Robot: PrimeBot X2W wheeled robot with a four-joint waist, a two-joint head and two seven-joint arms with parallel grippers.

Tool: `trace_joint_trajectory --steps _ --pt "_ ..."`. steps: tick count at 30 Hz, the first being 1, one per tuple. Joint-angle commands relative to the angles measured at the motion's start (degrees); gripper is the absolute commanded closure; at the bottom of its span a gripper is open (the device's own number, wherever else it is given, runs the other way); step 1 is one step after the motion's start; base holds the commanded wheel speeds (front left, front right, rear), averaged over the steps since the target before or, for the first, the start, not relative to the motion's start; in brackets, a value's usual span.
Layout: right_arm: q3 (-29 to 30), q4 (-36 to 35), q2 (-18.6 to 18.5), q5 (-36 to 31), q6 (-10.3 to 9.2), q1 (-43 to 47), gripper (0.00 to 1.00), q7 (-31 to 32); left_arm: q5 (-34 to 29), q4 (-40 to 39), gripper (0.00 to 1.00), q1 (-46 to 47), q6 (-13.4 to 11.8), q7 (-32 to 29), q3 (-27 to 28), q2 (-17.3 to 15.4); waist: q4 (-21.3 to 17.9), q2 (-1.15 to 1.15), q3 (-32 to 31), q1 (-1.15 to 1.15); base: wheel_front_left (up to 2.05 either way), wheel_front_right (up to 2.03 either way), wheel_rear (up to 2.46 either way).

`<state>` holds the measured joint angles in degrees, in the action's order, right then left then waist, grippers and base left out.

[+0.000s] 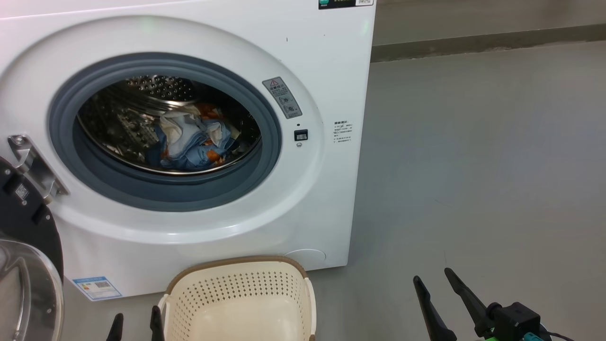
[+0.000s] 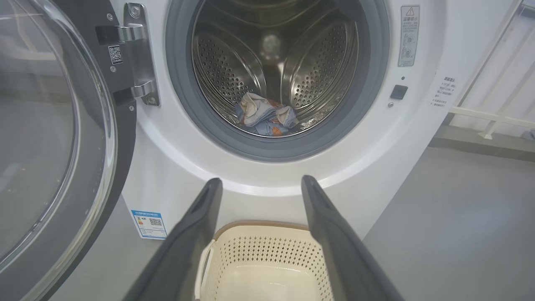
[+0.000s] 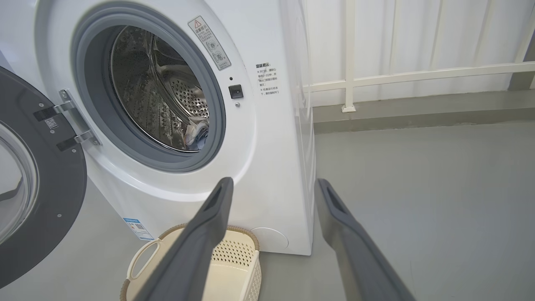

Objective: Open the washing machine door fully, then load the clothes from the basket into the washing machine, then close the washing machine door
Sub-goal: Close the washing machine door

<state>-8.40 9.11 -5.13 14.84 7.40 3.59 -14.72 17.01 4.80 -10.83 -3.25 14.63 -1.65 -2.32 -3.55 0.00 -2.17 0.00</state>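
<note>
The white washing machine (image 1: 307, 57) stands with its round black glass-centred door (image 1: 28, 246) swung wide open to the left, also seen in the left wrist view (image 2: 54, 138) and the right wrist view (image 3: 37, 188). The clothes (image 1: 191, 139), blue with orange print plus a cream piece, lie in the steel drum (image 2: 267, 115). The cream perforated basket (image 1: 284, 279) sits on the floor before the machine with nothing in it (image 2: 267, 255). My left gripper (image 1: 136, 322) is open just left of the basket. My right gripper (image 1: 433, 279) is open over bare floor to the right.
Grey floor (image 1: 473, 166) stretches right of the machine to a low grey kerb (image 1: 473, 45). A white railing (image 3: 418, 75) stands beyond it. The open door takes the space left of the machine.
</note>
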Motion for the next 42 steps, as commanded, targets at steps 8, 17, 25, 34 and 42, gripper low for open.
trace_joint_trajectory --steps 8,17,25,34,42 --pt "-1.04 -1.44 -0.09 0.16 0.09 -0.24 0.0 -0.28 -1.75 -3.44 0.0 0.33 0.23 0.37 1.74 -0.55 0.25 0.0 0.1 0.0 0.0 0.0 0.0" --pt "-1.14 -1.36 -0.1 0.11 0.09 -0.45 0.0 -0.28 -1.99 -3.91 0.0 0.14 0.36 0.37 1.92 -0.55 0.28 0.0 0.32 0.0 0.0 0.0 0.0" --pt "-1.13 -1.34 -0.03 0.09 0.09 -0.53 0.0 -0.28 -2.1 -4.14 0.0 0.17 0.06 0.37 1.79 -0.55 0.14 0.0 0.56 0.0 -0.61 0.61 0.0" --pt "-1.0 -1.42 0.09 0.01 0.09 -0.62 0.0 -0.28 -2.06 -4.16 0.0 0.29 0.0 0.37 1.66 -0.55 0.04 0.0 0.77 0.0 -1.47 1.47 0.0" --pt "-1.03 -1.5 -0.01 0.04 0.09 -0.67 0.0 -0.28 -2.35 -3.84 0.0 0.48 -0.18 0.37 1.34 -0.55 0.15 0.0 1.0 0.0 -1.36 1.36 0.0"
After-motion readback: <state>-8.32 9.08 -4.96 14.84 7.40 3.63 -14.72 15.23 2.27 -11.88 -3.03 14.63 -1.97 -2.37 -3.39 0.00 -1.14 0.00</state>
